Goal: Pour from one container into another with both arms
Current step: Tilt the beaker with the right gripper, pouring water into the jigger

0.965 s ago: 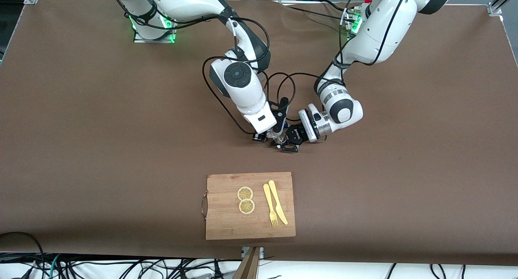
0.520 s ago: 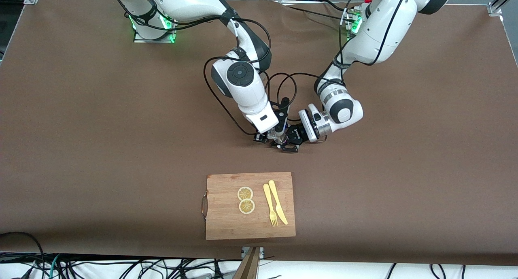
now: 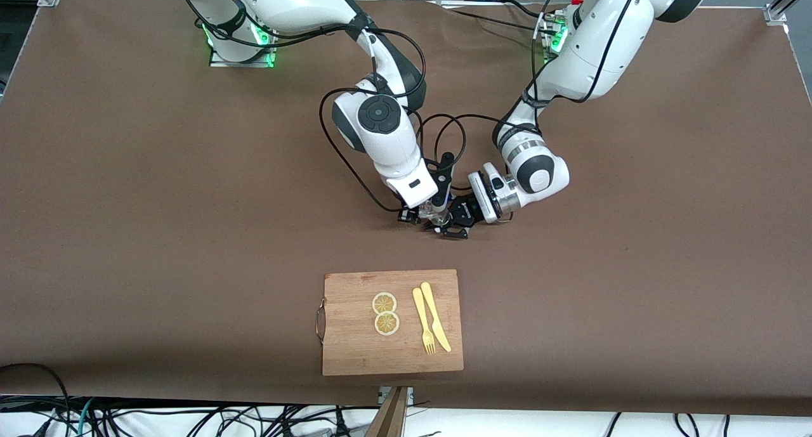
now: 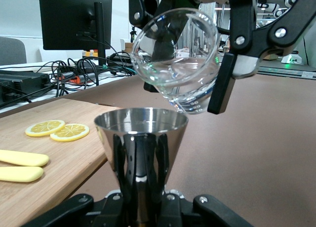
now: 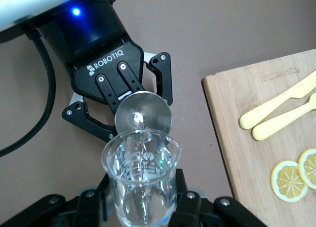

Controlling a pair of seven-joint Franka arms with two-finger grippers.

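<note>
Already mid-pour, the right gripper [image 5: 143, 207] is clutching and tipping the glass cup [image 4: 177, 59] over the jigger [image 4: 140, 138], which the left gripper [image 5: 116, 108] is clamping upright, with liquid remaining.

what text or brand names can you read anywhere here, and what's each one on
"ROBOTIQ": white lettering on the black body of the left gripper, which holds the jigger.
Faint mark stamped into the cutting board near its edge: too faint to read.
Embossed markings on the glass cup: unreadable.
</note>
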